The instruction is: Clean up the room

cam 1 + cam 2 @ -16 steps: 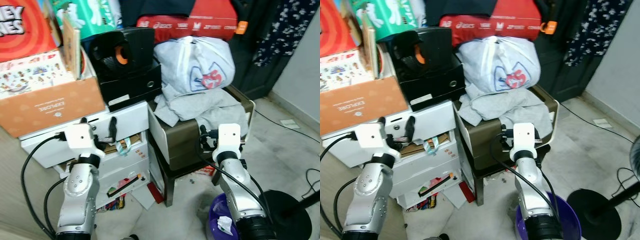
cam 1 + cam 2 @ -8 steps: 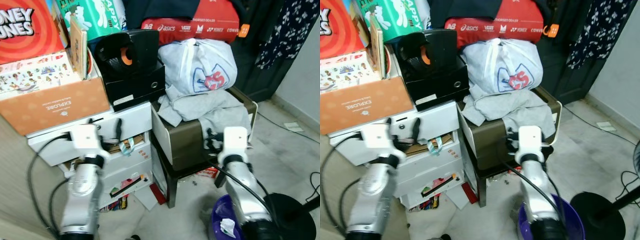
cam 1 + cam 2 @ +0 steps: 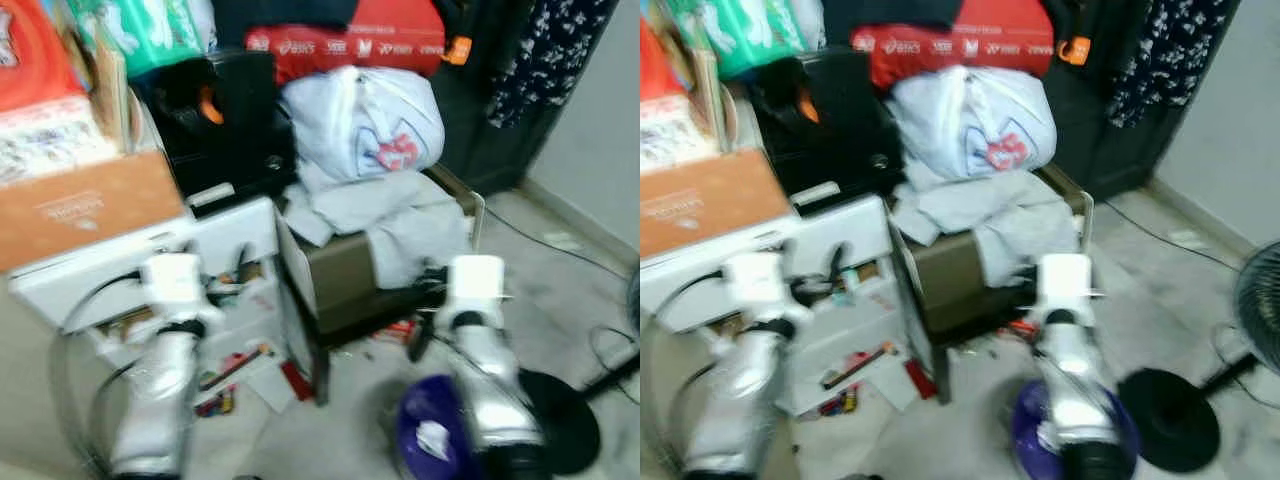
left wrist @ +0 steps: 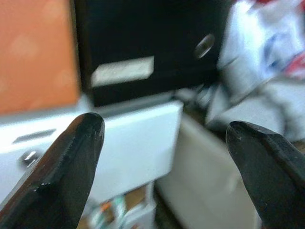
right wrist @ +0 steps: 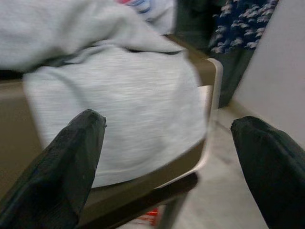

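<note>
Blurred all over in both eye views. On the left, white drawers [image 3: 235,235], the lower ones pulled out and untidy. On top of them an orange box [image 3: 90,205], and to its right a black box [image 3: 225,120] with an orange spot on the front. Just right of the drawers, a brown stool [image 3: 340,280], touching or nearly touching them; cannot tell which. Spread over the stool, a grey cloth [image 3: 400,215], hanging down its near right side. On the cloth a white bag [image 3: 360,120] with a red and blue mark, and close behind it a red bag [image 3: 340,40]. At far right, a dark spotted curtain [image 3: 540,50]. On the floor at near right, a black fan base [image 3: 565,430], and left of it, close by, a purple bucket [image 3: 405,420] with a white paper [image 3: 432,440] inside. Left gripper [image 4: 162,129] held up in front of the drawers, fingers wide apart, holding nothing, aimed at the black box and the white drawer under it. Right gripper [image 5: 169,124] held up near the stool, fingers wide apart too, empty, aimed at the hanging cloth, not touching it. Under the drawers, small red and white litter [image 3: 235,365] on the floor.
</note>
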`<state>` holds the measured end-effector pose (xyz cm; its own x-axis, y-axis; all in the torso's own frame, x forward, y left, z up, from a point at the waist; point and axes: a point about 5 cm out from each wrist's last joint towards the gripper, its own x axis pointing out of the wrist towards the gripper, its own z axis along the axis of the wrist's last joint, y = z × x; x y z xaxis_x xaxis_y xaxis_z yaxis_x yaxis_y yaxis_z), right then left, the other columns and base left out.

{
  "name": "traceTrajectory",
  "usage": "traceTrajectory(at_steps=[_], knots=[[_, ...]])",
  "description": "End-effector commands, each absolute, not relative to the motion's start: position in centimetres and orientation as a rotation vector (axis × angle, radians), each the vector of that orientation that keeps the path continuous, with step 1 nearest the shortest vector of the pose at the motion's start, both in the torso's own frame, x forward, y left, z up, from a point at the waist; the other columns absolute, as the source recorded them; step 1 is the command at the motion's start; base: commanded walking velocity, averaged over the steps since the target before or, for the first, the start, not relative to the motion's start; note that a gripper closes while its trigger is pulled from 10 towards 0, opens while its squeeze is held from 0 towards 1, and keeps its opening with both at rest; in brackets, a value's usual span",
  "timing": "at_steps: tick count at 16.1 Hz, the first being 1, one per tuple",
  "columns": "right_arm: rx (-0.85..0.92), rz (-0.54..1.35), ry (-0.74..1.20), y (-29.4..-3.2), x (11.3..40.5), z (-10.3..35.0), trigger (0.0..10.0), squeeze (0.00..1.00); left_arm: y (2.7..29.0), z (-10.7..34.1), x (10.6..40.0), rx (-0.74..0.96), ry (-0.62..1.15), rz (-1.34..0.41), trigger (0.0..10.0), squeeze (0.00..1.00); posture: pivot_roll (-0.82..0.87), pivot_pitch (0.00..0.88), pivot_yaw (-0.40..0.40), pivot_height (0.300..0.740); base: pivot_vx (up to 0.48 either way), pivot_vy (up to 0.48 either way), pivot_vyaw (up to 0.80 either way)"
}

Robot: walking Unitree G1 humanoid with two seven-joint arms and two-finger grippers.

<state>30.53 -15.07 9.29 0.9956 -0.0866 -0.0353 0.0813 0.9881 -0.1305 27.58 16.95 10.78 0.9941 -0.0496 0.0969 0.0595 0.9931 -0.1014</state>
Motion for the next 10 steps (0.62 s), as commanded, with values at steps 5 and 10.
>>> traceTrajectory(at_steps=[5, 10], knots=[[-0.151, -0.087, 0.047, -15.69, 30.52, 9.58, 10.0, 0.00, 15.86, 11.06, 27.01, -0.110, -0.085, -0.092, 10.0, 0.00, 0.01, 0.167, 0.017, 0.740, 0.000, -0.289, 0.00], [-0.151, -0.089, 0.035, -15.43, 30.76, 10.01, 10.0, 0.00, 16.05, 11.44, 26.83, -0.118, -0.084, -0.096, 10.0, 0.00, 0.02, 0.216, 0.014, 0.740, 0.000, -0.115, 0.08]])
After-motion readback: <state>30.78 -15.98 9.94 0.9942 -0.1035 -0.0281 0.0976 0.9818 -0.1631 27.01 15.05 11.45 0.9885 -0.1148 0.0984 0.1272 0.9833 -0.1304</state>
